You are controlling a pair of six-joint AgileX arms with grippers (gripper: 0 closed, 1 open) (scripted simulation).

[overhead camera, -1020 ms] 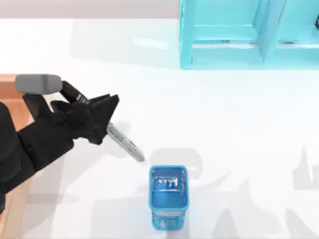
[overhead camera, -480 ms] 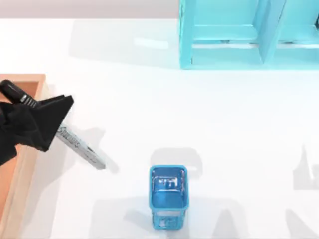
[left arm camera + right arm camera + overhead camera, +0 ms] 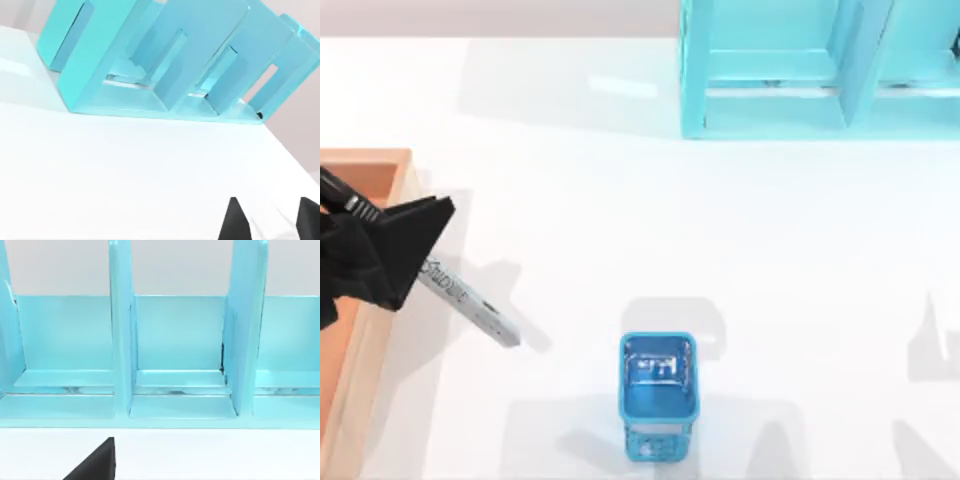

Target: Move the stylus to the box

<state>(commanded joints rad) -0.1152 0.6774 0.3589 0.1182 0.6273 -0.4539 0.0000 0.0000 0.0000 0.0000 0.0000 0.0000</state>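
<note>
The left gripper (image 3: 405,250) is at the left edge of the top view, about halfway down. Its black fingers (image 3: 415,235) are pinching the stylus (image 3: 460,300). The stylus is tilted. Its black cap end (image 3: 345,200) sticks out up and to the left, over the box (image 3: 365,160). Its silver-grey shaft with dark marks points down and to the right, out over the white table (image 3: 720,230). The tip ends left of the blue mesh cup (image 3: 658,395), well apart from it. A grey shadow lies on the table under the shaft.

The box is a wooden tray with a light tan rim and an orange-brown inside. It sits at the far left edge of the top view. The gripper is over its right rim.

The blue mesh cup stands upright near the bottom middle of the top view. The cyan shelf unit (image 3: 820,70) is at the upper right.

In the left wrist view, two black finger tips (image 3: 232,222) show at the lower right, with the cyan shelf unit far off.

In the right wrist view, one black finger (image 3: 97,462) of the right gripper shows at the bottom, facing the cyan shelf unit. I cannot tell if that gripper's fingers are spread or pressed together.
</note>
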